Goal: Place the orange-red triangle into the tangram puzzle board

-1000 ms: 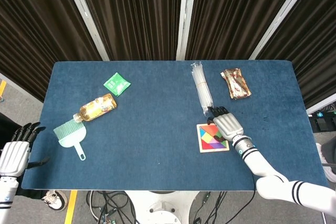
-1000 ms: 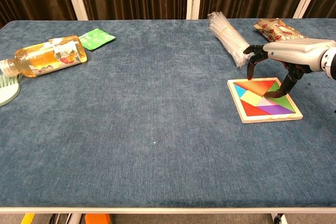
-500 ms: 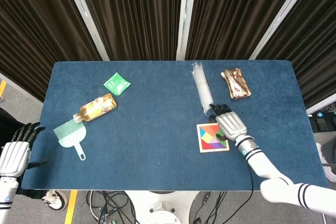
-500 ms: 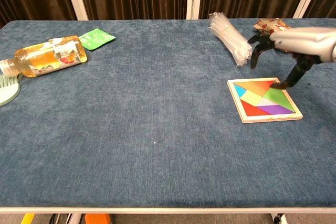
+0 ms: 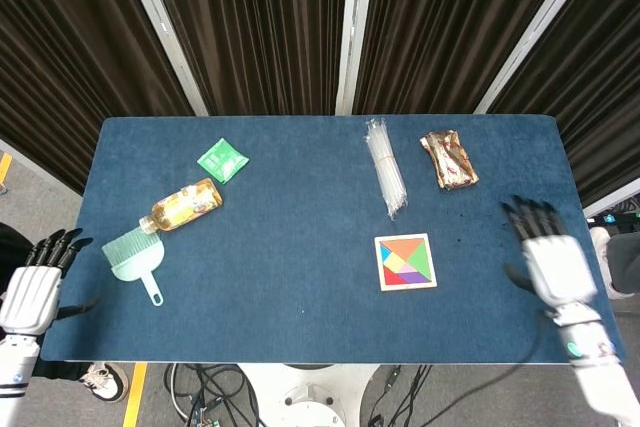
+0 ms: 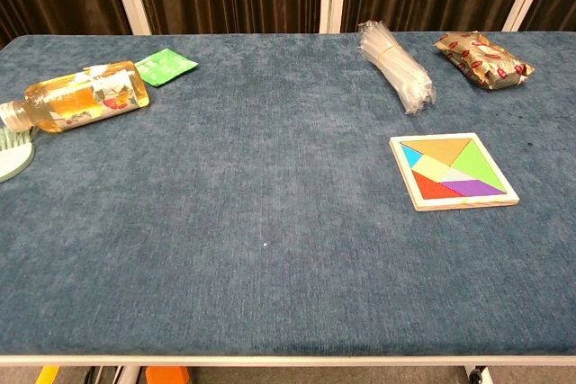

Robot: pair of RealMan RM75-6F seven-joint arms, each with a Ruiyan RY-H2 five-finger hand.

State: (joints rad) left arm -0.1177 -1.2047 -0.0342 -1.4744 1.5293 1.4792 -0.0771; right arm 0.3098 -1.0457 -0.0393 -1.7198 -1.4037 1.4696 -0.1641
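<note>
The tangram puzzle board (image 5: 406, 262) (image 6: 454, 171) lies flat on the blue table, right of centre, filled with coloured pieces. The orange-red triangle (image 5: 404, 246) (image 6: 442, 147) sits in the board along its far edge. My right hand (image 5: 548, 259) hangs at the table's right edge, well to the right of the board, fingers spread and empty. My left hand (image 5: 33, 287) is off the table's front left corner, fingers apart, holding nothing. Neither hand shows in the chest view.
A bundle of clear straws (image 5: 384, 165) (image 6: 394, 64) and a brown snack packet (image 5: 448, 158) (image 6: 482, 58) lie behind the board. At the left are a bottle of yellow liquid (image 5: 183, 204) (image 6: 79, 95), a green sachet (image 5: 222, 159) (image 6: 165, 66) and a green brush (image 5: 135, 256).
My right hand has lifted off the board and pulled away to the table's right edge, leaving the chest view. The board now lies uncovered with all pieces in it. The left hand stayed put.
</note>
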